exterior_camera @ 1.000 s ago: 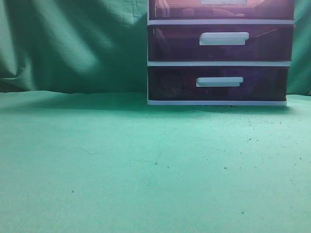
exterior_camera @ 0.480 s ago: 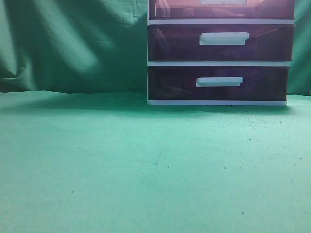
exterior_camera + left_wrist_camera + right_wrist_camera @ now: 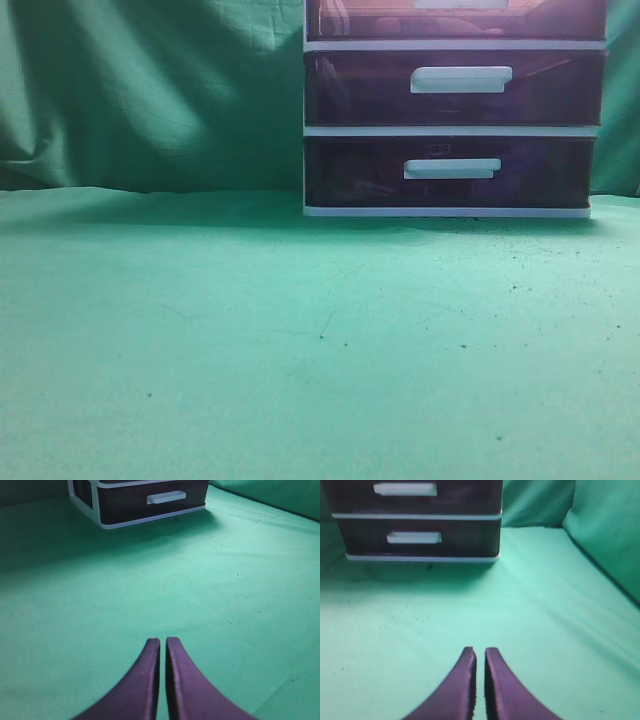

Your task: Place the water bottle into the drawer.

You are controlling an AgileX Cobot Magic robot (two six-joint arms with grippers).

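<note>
The drawer [image 3: 380,22], the uppermost of three dark purple-brown translucent ones, shows only as a strip at the top edge of the exterior view, in the white-framed cabinet [image 3: 304,120]. It sits flush with the frame. Its front looks lighter and reddish. No water bottle is in any view. My left gripper [image 3: 163,641] is shut and empty, low over the green cloth, far from the cabinet [image 3: 95,510]. My right gripper [image 3: 480,651] is shut and empty, facing the cabinet [image 3: 420,557] from a distance. Neither gripper shows in the exterior view.
The middle drawer [image 3: 350,90] and the lowest drawer [image 3: 350,175] are closed, each with a white bar handle. Green cloth [image 3: 300,330] covers the table and hangs as a backdrop [image 3: 150,90]. The cloth rises in folds at the right [image 3: 605,525].
</note>
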